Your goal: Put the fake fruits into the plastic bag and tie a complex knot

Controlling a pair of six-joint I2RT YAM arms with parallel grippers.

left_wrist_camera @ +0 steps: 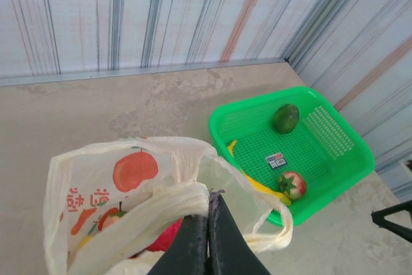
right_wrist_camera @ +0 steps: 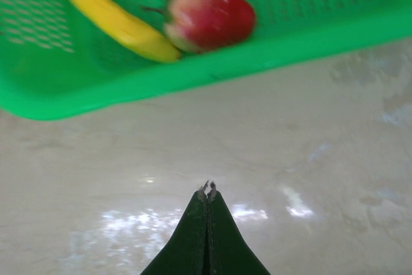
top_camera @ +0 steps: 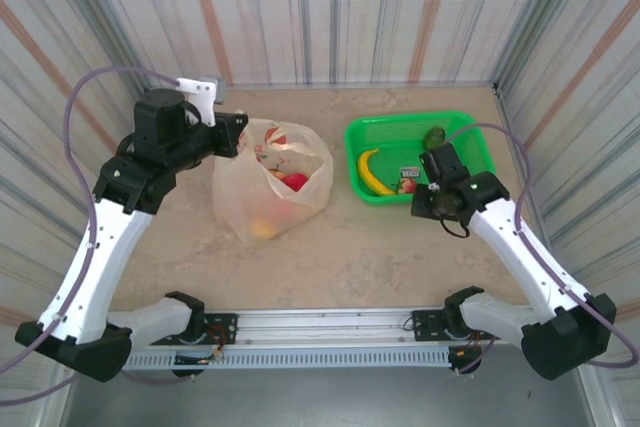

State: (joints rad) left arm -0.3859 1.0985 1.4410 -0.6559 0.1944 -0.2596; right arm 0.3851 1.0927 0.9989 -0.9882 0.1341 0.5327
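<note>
The plastic bag point(top_camera: 270, 182) sits on the table point(top_camera: 370, 247) left of centre, with its mouth open toward the top and some fruit already inside: a red piece point(top_camera: 294, 181) near the opening and something orange-yellow point(top_camera: 262, 227) showing through the film lower down. Just to its right, close by but apart from it, stands the green basket point(top_camera: 352, 162).

The left gripper point(left_wrist_camera: 209, 194) is at the bag's far-left rim with its fingers pressed together. In the left wrist view a bunched roll of film crosses right at the tips, so it seems to be pinching the rim, though the contact itself is hidden. The right gripper point(right_wrist_camera: 207, 188) hangs over bare table just short of the basket's near wall, its fingers closed on nothing.

Three fruits lie in the basket: a banana point(top_camera: 372, 172), a red strawberry-like fruit point(right_wrist_camera: 209, 14) touching the banana's end, and a dark avocado point(left_wrist_camera: 285, 118) well apart at the far side.

The loading looks unfinished and no knot is tied. The risks are these:
- The right fingers must spread and clear the basket wall, or they will shove the basket.
- The glossy red fruit could squirt out of a pinch or drag the banana with it.
- The bag is held at one side only, so its mouth may sag shut or the thin film may slip free.
</note>
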